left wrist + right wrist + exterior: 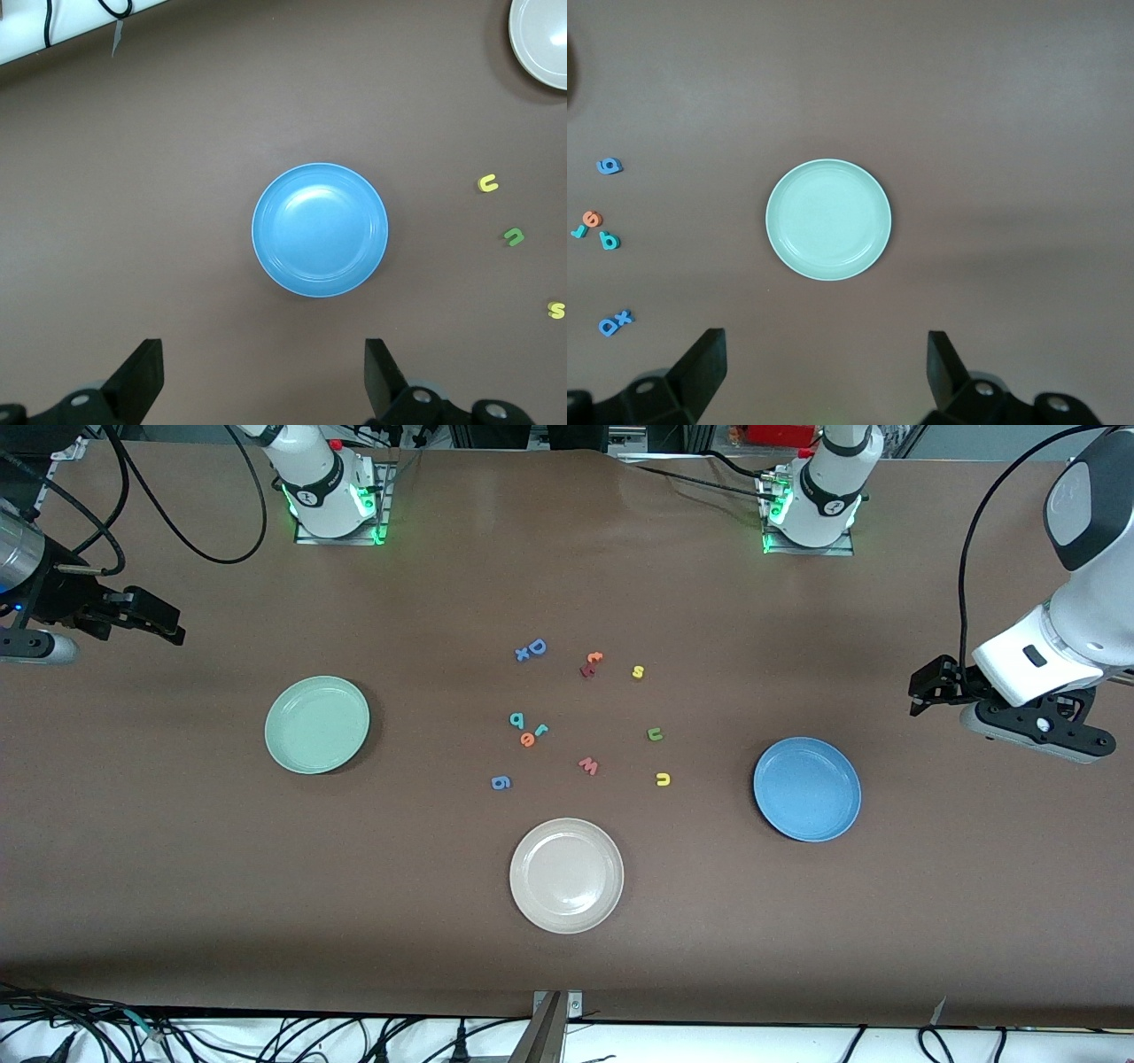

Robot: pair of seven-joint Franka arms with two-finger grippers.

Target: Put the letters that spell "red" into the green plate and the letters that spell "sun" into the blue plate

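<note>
The teal "d" [517, 719], teal "r" [541, 729] and orange "e" [527, 739] lie clustered mid-table. The yellow "s" [637, 672], green "u" [655, 733] and yellow "n" [662, 779] lie spread toward the blue plate [806, 788]. The green plate [317, 724] sits toward the right arm's end, with nothing on it. My left gripper [917, 691] hangs open above the table's left-arm end, its wrist view centred on the blue plate [320, 229]. My right gripper [168, 624] hangs open above the other end, looking down on the green plate [828, 220]. Both arms wait.
A cream-white plate [566, 875] sits nearest the front camera, mid-table. A blue "D" [537, 646] with an "x" [523, 654], two red-orange letters [591, 662], a pink "w" [588, 765] and a blue "g" [500, 782] lie among the task letters.
</note>
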